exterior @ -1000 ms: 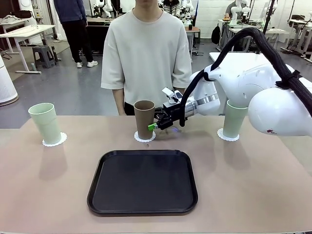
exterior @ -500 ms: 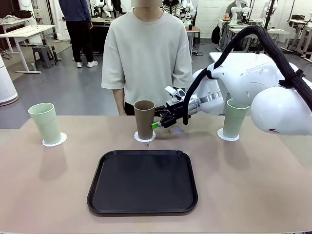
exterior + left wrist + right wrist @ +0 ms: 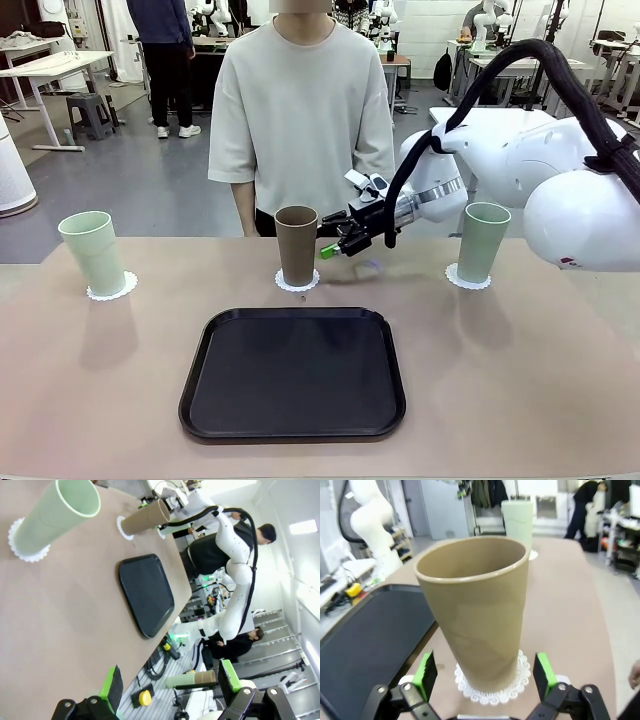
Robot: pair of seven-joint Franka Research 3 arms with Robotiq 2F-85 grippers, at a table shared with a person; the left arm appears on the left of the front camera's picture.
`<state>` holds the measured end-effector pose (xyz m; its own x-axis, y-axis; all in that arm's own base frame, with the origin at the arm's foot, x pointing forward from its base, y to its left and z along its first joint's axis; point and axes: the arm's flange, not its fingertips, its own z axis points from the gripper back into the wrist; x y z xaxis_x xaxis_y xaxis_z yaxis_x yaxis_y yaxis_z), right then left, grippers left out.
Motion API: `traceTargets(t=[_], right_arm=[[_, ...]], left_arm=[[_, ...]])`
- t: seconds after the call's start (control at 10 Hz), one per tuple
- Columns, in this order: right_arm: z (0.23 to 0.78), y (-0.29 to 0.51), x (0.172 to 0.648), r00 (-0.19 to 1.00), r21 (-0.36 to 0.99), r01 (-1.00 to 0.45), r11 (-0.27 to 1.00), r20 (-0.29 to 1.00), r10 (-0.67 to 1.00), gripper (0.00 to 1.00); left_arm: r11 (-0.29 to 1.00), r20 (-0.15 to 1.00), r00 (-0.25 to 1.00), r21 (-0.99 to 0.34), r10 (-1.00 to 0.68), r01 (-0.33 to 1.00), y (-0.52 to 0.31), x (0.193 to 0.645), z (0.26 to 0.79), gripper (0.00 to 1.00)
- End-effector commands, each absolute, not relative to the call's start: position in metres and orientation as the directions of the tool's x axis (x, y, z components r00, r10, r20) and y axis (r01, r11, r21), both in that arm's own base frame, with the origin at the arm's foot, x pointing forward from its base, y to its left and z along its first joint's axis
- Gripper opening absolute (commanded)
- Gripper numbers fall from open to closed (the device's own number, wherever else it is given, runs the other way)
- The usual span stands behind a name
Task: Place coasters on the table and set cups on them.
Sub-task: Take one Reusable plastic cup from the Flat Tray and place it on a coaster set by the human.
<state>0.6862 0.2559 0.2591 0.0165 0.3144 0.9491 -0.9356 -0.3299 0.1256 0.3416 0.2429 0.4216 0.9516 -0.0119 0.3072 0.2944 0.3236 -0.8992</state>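
Brown cup upright on a lacy white coaster, just behind the black tray on the desk. Right tool just right of that cup, apart from it, fingers spread wide and holding nothing. Mint cup on its coaster far left of the tray; another mint cup on a coaster to the right. Left tool spread open, empty, above the desk edge.
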Motion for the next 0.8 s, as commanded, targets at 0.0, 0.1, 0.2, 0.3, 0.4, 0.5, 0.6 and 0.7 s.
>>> traceTargets(t=[0.0, 0.1, 0.2, 0.3, 0.4, 0.5, 0.6, 0.7], right_arm=[[0.273, 0.243, 0.676, 0.022, 0.163, -0.938, -0.307, 0.909, 0.415, 1.0], [0.279, 0.235, 0.675, 0.017, 0.17, -0.94, -0.294, 0.888, 0.459, 1.0], [0.286, 0.228, 0.673, 0.014, 0.173, -0.944, -0.282, 0.873, 0.487, 1.0], [0.293, 0.222, 0.672, 0.013, 0.173, -0.949, -0.264, 0.859, 0.512, 1.0], [0.304, 0.219, 0.666, 0.007, 0.176, -0.951, -0.255, 0.835, 0.55, 1.0], [0.32, 0.215, 0.66, -0.006, 0.167, -0.955, -0.247, 0.817, 0.577, 1.0], [0.341, 0.213, 0.65, -0.026, 0.152, -0.959, -0.241, 0.795, 0.606, 1.0], [0.364, 0.215, 0.633, -0.049, 0.147, -0.96, -0.239, 0.752, 0.658, 1.0]], left_arm=[[0.319, 0.31, 0.951, -0.9, -0.007, 0.296, 0.243, 0.34, 0.423, 1.0], [0.319, 0.31, 0.951, -0.9, -0.007, 0.296, 0.243, 0.34, 0.423, 1.0], [0.319, 0.31, 0.951, -0.9, -0.007, 0.296, 0.243, 0.34, 0.423, 1.0], [0.319, 0.31, 0.951, -0.9, -0.007, 0.296, 0.243, 0.34, 0.423, 1.0], [0.319, 0.31, 0.951, -0.9, -0.007, 0.296, 0.243, 0.34, 0.423, 1.0], [0.319, 0.31, 0.951, -0.9, -0.007, 0.296, 0.243, 0.34, 0.423, 1.0], [0.319, 0.31, 0.951, -0.9, -0.007, 0.296, 0.243, 0.34, 0.423, 1.0], [0.319, 0.31, 0.951, -0.9, -0.007, 0.296, 0.243, 0.34, 0.423, 1.0]])
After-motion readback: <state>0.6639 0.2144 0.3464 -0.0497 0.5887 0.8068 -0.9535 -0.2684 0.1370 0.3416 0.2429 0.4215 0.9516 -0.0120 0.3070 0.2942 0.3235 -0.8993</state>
